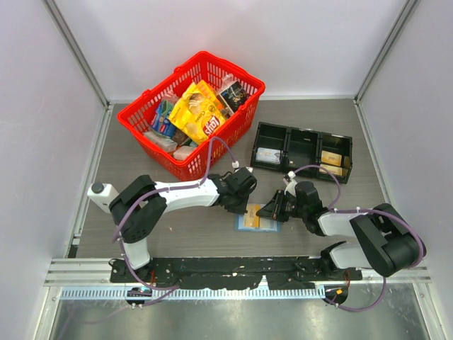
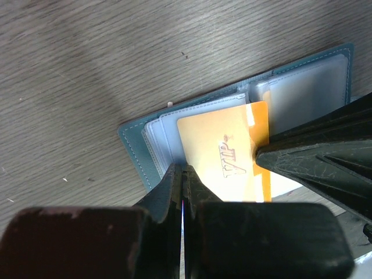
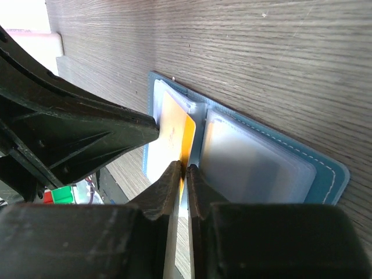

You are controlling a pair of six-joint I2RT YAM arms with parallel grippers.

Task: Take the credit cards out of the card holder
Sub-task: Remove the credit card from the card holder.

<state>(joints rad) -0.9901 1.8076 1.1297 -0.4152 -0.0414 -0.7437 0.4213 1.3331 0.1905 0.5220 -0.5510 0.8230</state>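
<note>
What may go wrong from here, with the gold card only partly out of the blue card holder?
The right end effector is not shut on the gold VIP card's thin edge, so it may slip. The card holder may drag along if the shut left end effector does not pin it.

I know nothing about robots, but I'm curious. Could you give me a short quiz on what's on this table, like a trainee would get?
1. Which word is printed on the gold credit card sticking out of the blue card holder? A) VIP B) BANK C) GOLD
2. True or false: the card holder lies folded shut on the table.
3. Fill in: the black tray has ___ compartments.

Key: 1 A. 2 False, it lies open. 3 Three.
</note>
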